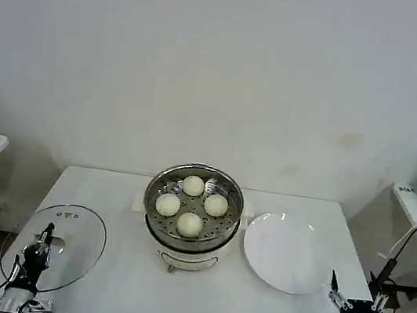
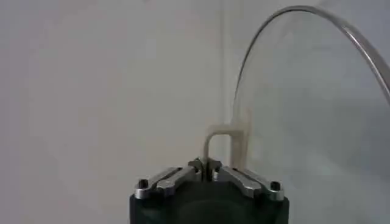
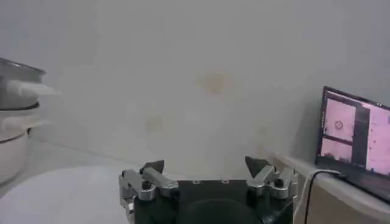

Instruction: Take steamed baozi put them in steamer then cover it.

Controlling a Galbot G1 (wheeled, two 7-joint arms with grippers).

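Left gripper sits at the near-left corner of the table, fingers pinched shut on the small white rectangular handle of the round clear glass cover with metal rim. In the left wrist view the two metal fingers meet right at the handle's base, and the cover's rim arcs up and away beyond it. The cover is raised off the table.

Right gripper is off the near-right edge of the table, jaws spread wide, holding nothing (right wrist view shows a clear gap between the finger bases).

Round shiny stainless-steel steamer basket sits mid-table on a white electric pot base, uncovered. Four small cream-white steamed baozi lie on its perforated floor, close together in a diamond.

Flat round white plate lies just right of the steamer, bare. White table runs between cover and steamer with nothing in between.

Side tables flank both edges; a laptop screen is lit on the right one, cut off at the frame edge. The steamer shows blurred at the edge of the right wrist view.
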